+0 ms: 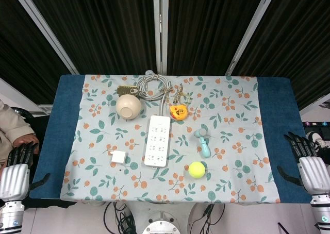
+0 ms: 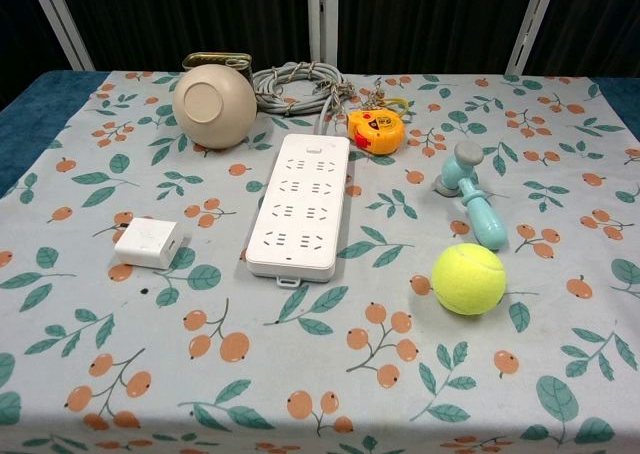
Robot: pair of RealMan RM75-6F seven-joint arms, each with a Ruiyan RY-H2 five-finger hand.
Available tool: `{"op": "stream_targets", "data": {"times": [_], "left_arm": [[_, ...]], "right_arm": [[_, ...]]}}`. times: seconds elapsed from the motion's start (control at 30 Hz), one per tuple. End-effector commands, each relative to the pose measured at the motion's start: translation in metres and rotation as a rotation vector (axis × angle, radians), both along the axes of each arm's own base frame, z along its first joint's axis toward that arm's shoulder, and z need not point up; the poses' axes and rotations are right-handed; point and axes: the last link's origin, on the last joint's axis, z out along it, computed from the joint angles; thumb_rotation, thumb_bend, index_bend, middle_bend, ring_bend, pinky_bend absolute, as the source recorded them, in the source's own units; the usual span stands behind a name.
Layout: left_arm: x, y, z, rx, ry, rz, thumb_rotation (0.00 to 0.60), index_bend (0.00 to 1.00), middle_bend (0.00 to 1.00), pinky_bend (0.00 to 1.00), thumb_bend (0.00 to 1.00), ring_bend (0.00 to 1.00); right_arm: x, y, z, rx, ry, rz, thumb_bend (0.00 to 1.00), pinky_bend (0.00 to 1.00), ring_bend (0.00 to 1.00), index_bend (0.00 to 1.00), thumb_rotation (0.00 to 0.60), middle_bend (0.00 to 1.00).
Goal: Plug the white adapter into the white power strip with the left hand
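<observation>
1. Nothing plugged yet: adapter (image 2: 148, 242) lies on the desk (image 1: 273, 141), just left of the strip (image 2: 297, 203).
2. Left hand (image 1: 18, 164) waits empty, fingers spread, off the desk's near-left edge.

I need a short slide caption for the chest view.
White adapter lying left of the white power strip on a floral tablecloth.

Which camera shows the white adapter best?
The chest view: the adapter is close and large there, lying left of the strip. The head view shows it only as a small white square from above.
</observation>
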Motion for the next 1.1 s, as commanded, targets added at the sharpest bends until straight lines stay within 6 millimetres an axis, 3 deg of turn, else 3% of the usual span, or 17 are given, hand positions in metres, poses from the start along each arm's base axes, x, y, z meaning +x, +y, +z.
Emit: {"op": "stream_targets", "data": {"times": [0.03, 0.23, 0.37, 0.57, 0.7, 0.83, 1.1], "left_arm": [[0.0, -0.001, -0.001, -0.009, 0.0, 0.004, 0.6, 0.1, 0.05, 0.0, 0.15, 0.0], [0.006, 0.003, -0.004, -0.03, 0.001, -0.032, 0.6, 0.1, 0.05, 0.0, 0.15, 0.0], [0.023, 0.018, -0.013, -0.073, -0.001, -0.119, 0.6, 0.1, 0.05, 0.0, 0.15, 0.0], [0.059, 0.056, -0.046, -0.207, 0.005, -0.286, 0.6, 0.1, 0.06, 0.0, 0.15, 0.0], [0.081, 0.076, -0.081, -0.336, 0.033, -0.359, 0.6, 0.11, 0.06, 0.0, 0.14, 0.0], [0.096, 0.076, -0.107, -0.431, 0.052, -0.393, 0.6, 0.15, 0.08, 0.0, 0.13, 0.0], [0.108, 0.071, -0.128, -0.484, 0.046, -0.397, 0.6, 0.22, 0.22, 0.0, 0.11, 0.04]], "right_arm": [[0.0, 0.0, 0.0, 0.0, -0.001, 0.0, 0.21, 0.0, 0.0, 0.0, 0.6, 0.0], [0.001, 0.001, 0.003, -0.013, 0.003, 0.009, 0.21, 0.0, 0.0, 0.0, 0.6, 0.0], [0.004, 0.0, 0.006, -0.02, 0.009, 0.024, 0.21, 0.0, 0.0, 0.0, 0.6, 0.0], [0.005, 0.0, 0.007, -0.019, 0.014, 0.031, 0.21, 0.0, 0.0, 0.0, 0.6, 0.0], [0.005, -0.001, 0.007, -0.018, 0.011, 0.028, 0.21, 0.0, 0.0, 0.0, 0.6, 0.0], [0.002, -0.001, 0.006, -0.012, 0.008, 0.017, 0.21, 0.0, 0.0, 0.0, 0.6, 0.0], [0.0, -0.002, 0.006, -0.01, 0.009, 0.01, 0.21, 0.0, 0.0, 0.0, 0.6, 0.0]]}}
